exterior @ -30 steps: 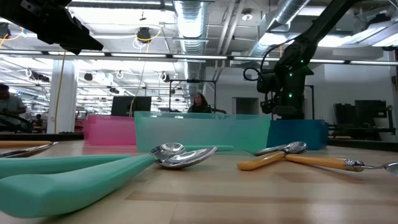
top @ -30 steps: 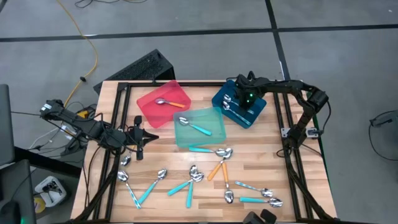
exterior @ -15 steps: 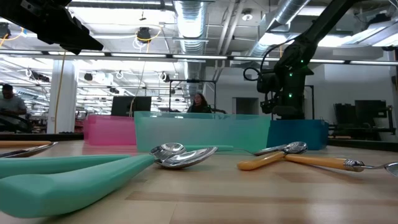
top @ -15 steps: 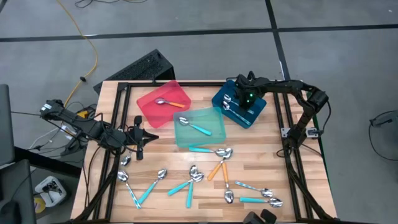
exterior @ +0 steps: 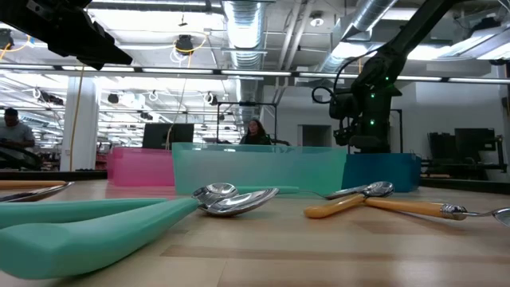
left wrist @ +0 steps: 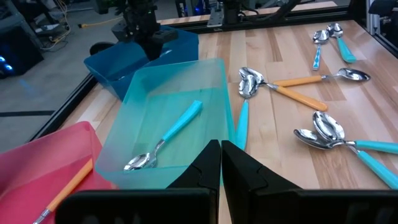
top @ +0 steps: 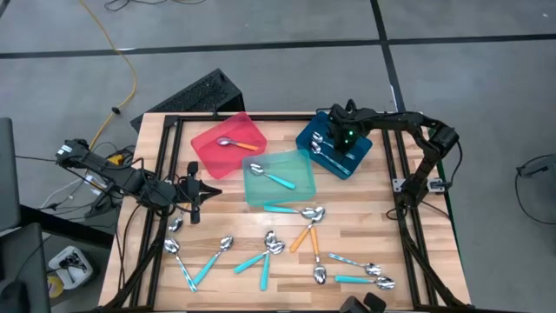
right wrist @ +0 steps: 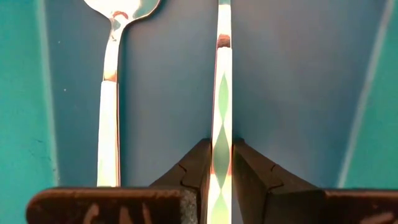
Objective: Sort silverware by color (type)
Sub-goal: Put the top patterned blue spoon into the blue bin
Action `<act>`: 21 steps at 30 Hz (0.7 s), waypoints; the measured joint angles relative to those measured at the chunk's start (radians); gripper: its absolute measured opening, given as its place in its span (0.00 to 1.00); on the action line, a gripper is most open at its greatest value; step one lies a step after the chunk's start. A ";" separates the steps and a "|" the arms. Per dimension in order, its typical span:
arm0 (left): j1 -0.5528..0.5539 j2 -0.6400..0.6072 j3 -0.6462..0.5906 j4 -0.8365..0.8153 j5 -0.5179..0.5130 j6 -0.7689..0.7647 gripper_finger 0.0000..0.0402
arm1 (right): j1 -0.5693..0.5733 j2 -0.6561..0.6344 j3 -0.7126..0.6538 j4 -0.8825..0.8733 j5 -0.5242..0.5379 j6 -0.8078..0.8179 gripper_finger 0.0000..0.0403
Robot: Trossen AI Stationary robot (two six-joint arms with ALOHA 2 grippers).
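Observation:
My right gripper [top: 341, 142] hangs over the blue tray [top: 309, 136] at the table's far right, shut on a pale-handled spoon [right wrist: 221, 93]. A second pale-handled spoon [right wrist: 109, 106] lies flat on the tray floor beside it. In the low view the right arm [exterior: 366, 104] dips behind the blue tray's wall [exterior: 382, 171]. My left gripper [top: 193, 192] hovers shut near the table's left edge, touching nothing. One teal-handled spoon [left wrist: 168, 134] lies in the teal tray [left wrist: 214, 81]. An orange-handled spoon [top: 236, 143] lies in the red tray [top: 207, 152]. My right gripper pinches the pale spoon's handle [right wrist: 221, 140] between its two fingers [right wrist: 198, 168], one on each side, coming from above and pointing down into the blue tray. The bowl end runs out of the wrist view. I cannot tell whether the spoon rests on the tray floor.
Several spoons with teal, orange and pale handles lie loose along the table's near half [top: 269, 248], some crossed over each other. The three trays stand side by side along the far half. A black frame [top: 393, 148] edges the table. A person sits in the room behind [exterior: 255, 131].

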 joint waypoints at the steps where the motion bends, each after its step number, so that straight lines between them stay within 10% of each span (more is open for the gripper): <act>1: 0.000 0.000 0.000 0.000 0.000 0.000 0.00 | 0.000 0.000 0.000 -0.002 0.000 0.000 0.22; 21: 0.000 0.000 0.000 0.000 0.000 0.000 0.00 | 0.007 0.000 0.001 -0.037 -0.009 0.001 0.22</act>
